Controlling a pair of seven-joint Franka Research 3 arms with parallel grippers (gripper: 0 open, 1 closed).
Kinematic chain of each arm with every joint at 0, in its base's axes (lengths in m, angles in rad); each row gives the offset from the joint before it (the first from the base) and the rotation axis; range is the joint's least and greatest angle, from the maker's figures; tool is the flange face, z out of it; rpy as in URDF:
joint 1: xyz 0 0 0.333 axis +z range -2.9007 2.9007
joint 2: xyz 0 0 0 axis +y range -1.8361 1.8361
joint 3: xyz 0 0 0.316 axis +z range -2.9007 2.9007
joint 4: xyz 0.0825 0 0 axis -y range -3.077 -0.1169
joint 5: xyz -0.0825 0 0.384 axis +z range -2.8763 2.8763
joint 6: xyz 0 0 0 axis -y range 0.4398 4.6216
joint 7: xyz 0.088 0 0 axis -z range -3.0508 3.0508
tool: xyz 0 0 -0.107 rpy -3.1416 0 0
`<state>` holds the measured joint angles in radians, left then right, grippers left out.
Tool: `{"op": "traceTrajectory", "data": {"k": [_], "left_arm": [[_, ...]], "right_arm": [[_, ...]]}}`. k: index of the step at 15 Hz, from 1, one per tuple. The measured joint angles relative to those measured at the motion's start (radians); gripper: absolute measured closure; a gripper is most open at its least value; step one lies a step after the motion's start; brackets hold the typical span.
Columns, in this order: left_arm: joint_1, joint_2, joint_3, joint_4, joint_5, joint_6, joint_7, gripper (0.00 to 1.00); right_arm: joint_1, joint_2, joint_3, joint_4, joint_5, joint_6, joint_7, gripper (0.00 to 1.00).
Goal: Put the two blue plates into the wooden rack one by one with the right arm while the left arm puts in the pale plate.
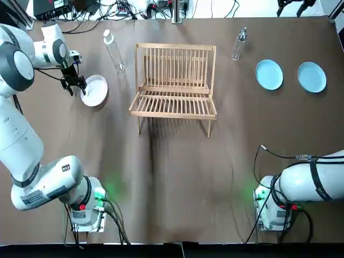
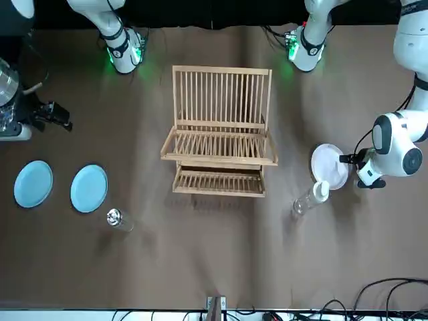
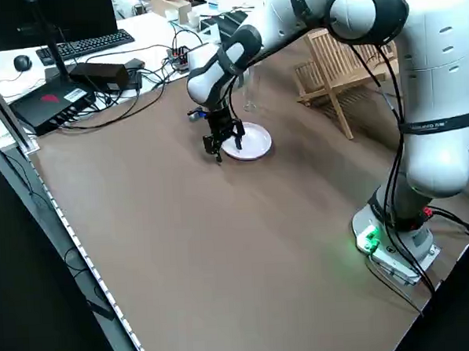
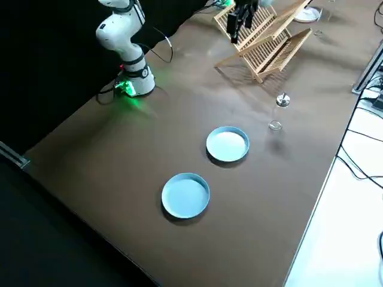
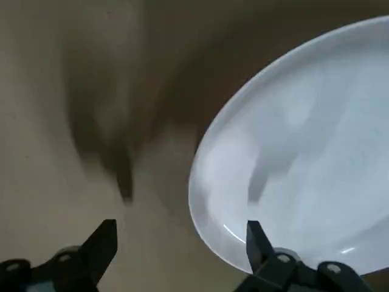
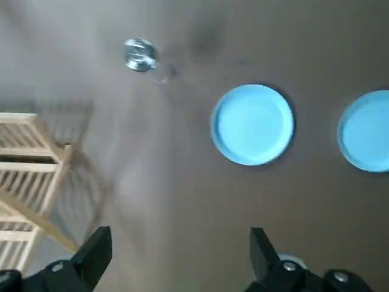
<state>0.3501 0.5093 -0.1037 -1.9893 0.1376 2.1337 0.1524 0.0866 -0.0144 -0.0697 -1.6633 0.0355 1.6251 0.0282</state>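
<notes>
At the left of the table [image 1: 177, 183], we had racked nothing.
Our left gripper [image 1: 73, 85] gaped wide over the rim of the pale plate [image 1: 94, 90]; our right gripper [image 6: 179, 240] hung wide too, above the inner blue plate [image 1: 269, 74] and outer blue plate [image 1: 312, 77], both lying flat. The wooden rack [image 1: 173, 80] stood empty: three placements left.

Two clear bottles on my brown table [image 1: 177, 177], far half: white-cap btl [image 1: 113, 51] twd my left, silver-cap btl [image 1: 239, 44] twd my right, well apart. Cables [image 1: 123, 9] past far edge. Keyboard [image 3: 86, 46] + mouse [image 3: 22, 62] past far edge too.
</notes>
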Motion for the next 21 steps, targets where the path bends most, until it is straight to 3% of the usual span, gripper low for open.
{"op": "traceTrajectory", "data": {"k": [2,5,9,11,12,14,15,17,21], "left_arm": [[0.0,0.001,0.0,0.0,0.0,0.0,0.0,0.1],[0.001,0.002,0.0,0.0,0.0,0.0,0.0,0.39],[0.001,0.009,0.0,-0.001,0.0,0.0,-0.001,0.77],[0.001,0.019,0.0,-0.001,0.0,0.001,-0.01,0.81],[0.001,0.019,-0.001,-0.001,0.0,0.001,-0.012,0.81],[0.001,0.011,-0.009,0.005,-0.001,-0.003,-0.014,0.93],[0.001,-0.001,-0.018,0.01,-0.001,-0.019,-0.016,0.94],[0.001,-0.051,-0.047,0.032,-0.001,-0.138,-0.036,0.95],[0.0,-0.222,-0.129,0.103,-0.051,-0.523,-0.112,0.96]], "right_arm": [[-0.038,0.023,-0.001,-0.014,-0.041,0.007,-0.005,0.0],[-0.125,0.139,-0.004,-0.034,-0.06,0.092,-0.126,0.0],[-0.193,0.363,-0.006,-0.028,-0.062,0.249,-0.191,0.0],[-0.217,0.485,-0.006,-0.021,-0.062,0.367,-0.193,0.0],[-0.227,0.519,-0.006,-0.02,-0.061,0.401,-0.193,0.0],[-0.266,0.57,-0.006,-0.015,-0.056,0.433,-0.193,0.0],[-0.289,0.587,-0.006,-0.011,-0.049,0.435,-0.195,0.0],[-0.326,0.609,-0.005,-0.007,-0.012,0.438,-0.199,0.0],[-0.347,0.651,-0.003,-0.005,0.046,0.444,-0.201,0.03]]}}
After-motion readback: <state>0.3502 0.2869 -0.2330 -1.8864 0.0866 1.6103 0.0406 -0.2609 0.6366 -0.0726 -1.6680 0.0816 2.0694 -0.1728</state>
